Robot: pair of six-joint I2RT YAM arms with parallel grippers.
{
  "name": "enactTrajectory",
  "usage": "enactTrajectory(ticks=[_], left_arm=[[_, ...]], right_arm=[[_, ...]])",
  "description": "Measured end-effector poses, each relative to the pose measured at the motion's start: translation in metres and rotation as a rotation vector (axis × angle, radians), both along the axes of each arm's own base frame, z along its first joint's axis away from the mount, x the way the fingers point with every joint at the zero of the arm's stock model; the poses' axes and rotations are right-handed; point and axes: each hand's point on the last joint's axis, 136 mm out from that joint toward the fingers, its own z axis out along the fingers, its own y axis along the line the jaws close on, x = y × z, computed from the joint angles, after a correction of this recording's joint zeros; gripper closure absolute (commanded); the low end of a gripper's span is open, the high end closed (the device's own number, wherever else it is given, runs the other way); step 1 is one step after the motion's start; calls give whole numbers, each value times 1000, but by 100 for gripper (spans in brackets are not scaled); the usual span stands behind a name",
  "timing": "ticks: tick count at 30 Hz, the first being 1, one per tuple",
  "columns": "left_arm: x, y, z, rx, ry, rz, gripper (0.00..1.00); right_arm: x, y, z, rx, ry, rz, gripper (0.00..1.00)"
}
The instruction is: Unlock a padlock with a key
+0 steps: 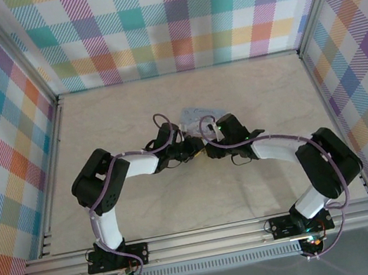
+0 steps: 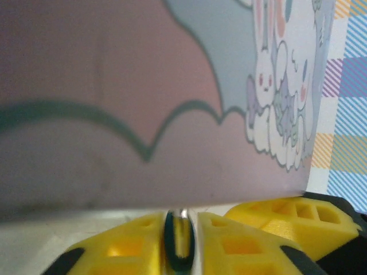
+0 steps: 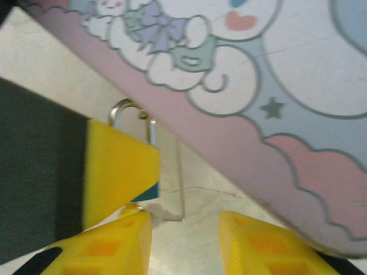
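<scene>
Left tool (image 2: 180, 222): yellow fingers narrow, pinched on the small dark padlock with a bluish patch (image 2: 178, 245). Right tool (image 3: 184, 222): fingers standing apart, nothing between them that I can make out. A small grey metal scrap (image 3: 163, 215) sits beside one fingertip. It may be the key; cannot tell.

Relation that matters: from my right tool the padlock lies ahead and to the left, just beside it, partly behind my left tool's finger. Its long axis runs away from the right tool, with the silver shackle (image 3: 127, 102) at the far end, toward the tin. I judge the keyhole end faces back at the right tool. The left arm has the lock; the right arm is the free one for the key.

Surround: a pale blue-and-pink rectangular tin printed with white cartoon rabbits (image 3: 275, 86) stands just beyond both tools, crowding the far side. The pale marbled worktop (image 1: 129, 111) is flat, with room on the near side. Plaid walls (image 1: 170, 19) stand well apart on three sides.
</scene>
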Motion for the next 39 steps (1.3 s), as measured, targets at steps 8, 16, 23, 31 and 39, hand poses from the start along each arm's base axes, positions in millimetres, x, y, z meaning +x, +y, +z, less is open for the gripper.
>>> enactTrajectory(ticks=[8,16,23,31,39], left_arm=[[-1,3,-2,28,-17,-4,63],[-16,13,1,69,1,-20,61],[-14,27,22,100,-47,1,56],[12,52,43,168,-104,74,54],[44,77,60,215,-128,166,52]], right_arm=[[13,-11,-2,-43,-26,-70,62],[36,-18,9,-55,-69,-130,61],[33,-18,16,-50,-81,-126,60],[13,-1,23,-73,-109,-90,61],[9,22,-5,-187,-76,-89,59]])
